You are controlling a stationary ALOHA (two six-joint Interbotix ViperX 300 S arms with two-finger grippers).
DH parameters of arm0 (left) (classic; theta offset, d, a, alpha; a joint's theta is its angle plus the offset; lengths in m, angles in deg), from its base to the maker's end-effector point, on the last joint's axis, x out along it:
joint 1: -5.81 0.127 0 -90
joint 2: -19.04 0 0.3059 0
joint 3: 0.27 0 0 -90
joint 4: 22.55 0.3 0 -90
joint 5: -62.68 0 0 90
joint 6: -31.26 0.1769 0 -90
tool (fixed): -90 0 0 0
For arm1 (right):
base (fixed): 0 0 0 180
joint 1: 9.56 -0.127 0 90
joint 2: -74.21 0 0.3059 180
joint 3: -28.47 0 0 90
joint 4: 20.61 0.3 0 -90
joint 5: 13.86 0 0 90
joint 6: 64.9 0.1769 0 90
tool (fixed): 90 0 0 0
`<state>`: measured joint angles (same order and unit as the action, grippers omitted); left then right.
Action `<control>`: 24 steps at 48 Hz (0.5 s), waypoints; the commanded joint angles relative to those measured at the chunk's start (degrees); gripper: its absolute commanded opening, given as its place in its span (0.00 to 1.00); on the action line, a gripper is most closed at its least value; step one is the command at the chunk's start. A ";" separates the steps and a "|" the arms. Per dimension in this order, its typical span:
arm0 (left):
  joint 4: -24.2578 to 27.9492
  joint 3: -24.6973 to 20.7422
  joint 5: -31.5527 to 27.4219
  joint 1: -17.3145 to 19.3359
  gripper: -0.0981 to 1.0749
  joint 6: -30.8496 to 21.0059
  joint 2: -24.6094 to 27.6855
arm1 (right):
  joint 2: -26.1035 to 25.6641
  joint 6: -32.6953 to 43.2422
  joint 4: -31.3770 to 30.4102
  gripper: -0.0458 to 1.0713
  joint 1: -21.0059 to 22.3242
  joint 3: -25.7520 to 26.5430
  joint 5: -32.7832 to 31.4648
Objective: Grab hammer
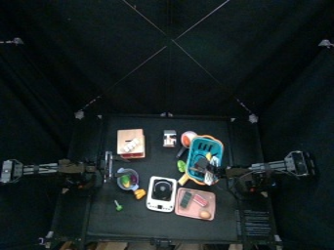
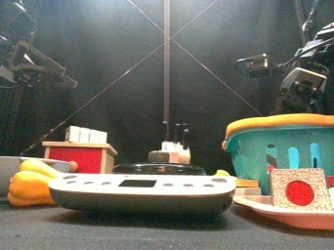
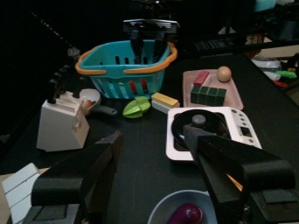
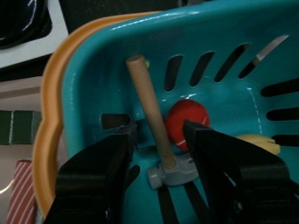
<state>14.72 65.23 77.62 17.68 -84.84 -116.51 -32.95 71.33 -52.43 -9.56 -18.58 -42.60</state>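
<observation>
The hammer (image 4: pixel 149 109) has a wooden handle and a grey metal head. It lies inside the teal basket with an orange rim (image 4: pixel 82 61), next to a red ball (image 4: pixel 187 118). My right gripper (image 4: pixel 162 133) is open and reaches down into the basket, with one jaw on each side of the handle and not touching it. The basket also shows in the top view (image 1: pixel 204 156), the front view (image 2: pixel 280 146) and the left wrist view (image 3: pixel 117 74). My left gripper (image 3: pixel 163 166) is open and empty, resting over the table's left side.
A white toy stove, a pink tray with food (image 3: pixel 216 87), a white knife block (image 3: pixel 65 122), a bowl (image 3: pixel 187 210) and a green piece (image 3: pixel 138 107) lie on the table. A red box (image 1: pixel 131 144) stands at the back left.
</observation>
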 commanded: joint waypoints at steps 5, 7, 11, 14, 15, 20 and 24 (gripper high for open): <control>0.00 -0.79 0.18 0.18 0.88 0.09 0.44 | 1.67 -0.09 -0.18 0.79 0.44 0.70 1.58; 0.00 -0.79 0.18 0.18 0.88 0.09 0.44 | 2.11 -0.09 -0.18 0.79 0.79 0.70 1.93; 0.00 -0.79 0.18 0.18 0.88 0.09 0.44 | 2.64 -0.09 -0.18 0.79 1.32 0.79 2.02; 0.00 -0.79 0.18 0.26 0.88 0.09 0.44 | 2.99 -0.09 -0.18 0.79 1.76 0.79 2.11; 0.00 -0.79 0.18 0.18 0.88 0.09 0.44 | 2.99 -0.09 -0.26 0.79 1.93 0.79 2.11; 0.00 -0.79 0.18 0.18 0.88 0.09 0.44 | 3.52 -0.09 -0.26 0.79 2.99 0.70 2.11; 0.00 -0.79 0.18 0.18 0.88 0.09 0.44 | 3.69 -0.09 -0.26 0.79 3.69 0.79 2.37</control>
<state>14.72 65.14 77.62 17.68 -84.84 -116.51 -29.00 71.25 -52.60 -6.66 -18.58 -40.76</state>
